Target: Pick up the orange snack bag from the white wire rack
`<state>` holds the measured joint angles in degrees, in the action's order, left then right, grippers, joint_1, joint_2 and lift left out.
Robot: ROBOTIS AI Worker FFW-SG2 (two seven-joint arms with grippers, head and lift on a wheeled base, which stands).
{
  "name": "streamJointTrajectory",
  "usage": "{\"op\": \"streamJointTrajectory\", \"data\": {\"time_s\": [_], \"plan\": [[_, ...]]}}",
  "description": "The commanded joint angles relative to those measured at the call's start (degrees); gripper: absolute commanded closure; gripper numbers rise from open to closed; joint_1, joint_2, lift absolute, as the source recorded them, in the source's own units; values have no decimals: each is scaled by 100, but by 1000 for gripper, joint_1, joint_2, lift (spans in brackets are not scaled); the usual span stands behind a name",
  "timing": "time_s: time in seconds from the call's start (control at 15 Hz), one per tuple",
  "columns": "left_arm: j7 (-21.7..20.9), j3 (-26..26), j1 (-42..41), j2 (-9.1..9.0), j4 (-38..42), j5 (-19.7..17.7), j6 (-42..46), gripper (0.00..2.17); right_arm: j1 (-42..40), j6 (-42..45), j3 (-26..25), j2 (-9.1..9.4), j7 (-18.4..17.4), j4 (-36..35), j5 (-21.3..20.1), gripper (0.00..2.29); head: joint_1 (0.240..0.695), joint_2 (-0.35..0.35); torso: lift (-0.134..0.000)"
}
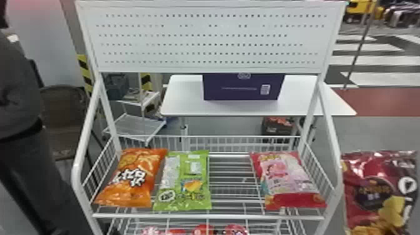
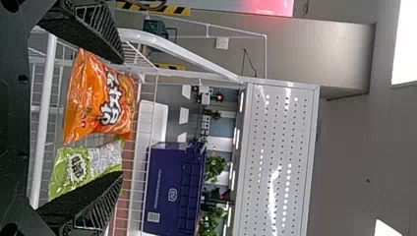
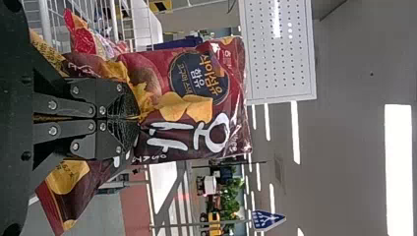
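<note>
The orange snack bag (image 1: 134, 178) lies at the left end of the white wire rack (image 1: 207, 216), beside a green bag. In the left wrist view the orange bag (image 2: 101, 98) is in front of my left gripper (image 2: 120, 117), whose two fingers stand wide open, one to each side, with nothing held. Part of the green bag (image 2: 83, 164) is behind one finger. My right gripper (image 3: 135, 118) is shut on a dark red chip bag (image 3: 192, 98); in the head view that bag (image 1: 378, 193) hangs to the right of the rack.
The green bag (image 1: 184, 181) and a pink-red bag (image 1: 289, 179) share the shelf with the orange bag. Red packages (image 1: 203, 230) sit on a lower shelf. Slanted side posts and a perforated panel (image 1: 212, 40) frame the rack. Behind, a white table (image 1: 184, 103) bears a purple box (image 1: 242, 89).
</note>
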<state>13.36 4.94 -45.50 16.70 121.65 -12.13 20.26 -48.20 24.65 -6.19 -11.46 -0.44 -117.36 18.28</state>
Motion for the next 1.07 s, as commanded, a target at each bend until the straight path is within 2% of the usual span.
{"op": "streamJointTrajectory", "data": {"time_s": [0.0, 0.6, 0.73, 0.8, 1.0], "plan": [[0, 7, 6, 0, -1, 27, 0, 80, 4, 0, 4, 4, 0, 3, 0, 2098, 499, 0, 0], [-9, 7, 111, 0, -62, 123, -282, 83, 4, 0, 4, 12, 0, 21, -9, 2098, 499, 0, 0], [-53, 86, 603, -17, -273, 132, -862, 83, -5, -18, 13, 21, 0, 21, -9, 2098, 499, 0, 0], [-97, 148, 894, -26, -519, 114, -862, 83, -14, 0, 21, 21, 0, 21, -18, 2098, 499, 0, 0], [-132, 297, 1913, -131, -1143, 44, -1512, 83, -40, 0, 21, 12, 0, 21, -35, 2098, 499, 0, 0]]}}
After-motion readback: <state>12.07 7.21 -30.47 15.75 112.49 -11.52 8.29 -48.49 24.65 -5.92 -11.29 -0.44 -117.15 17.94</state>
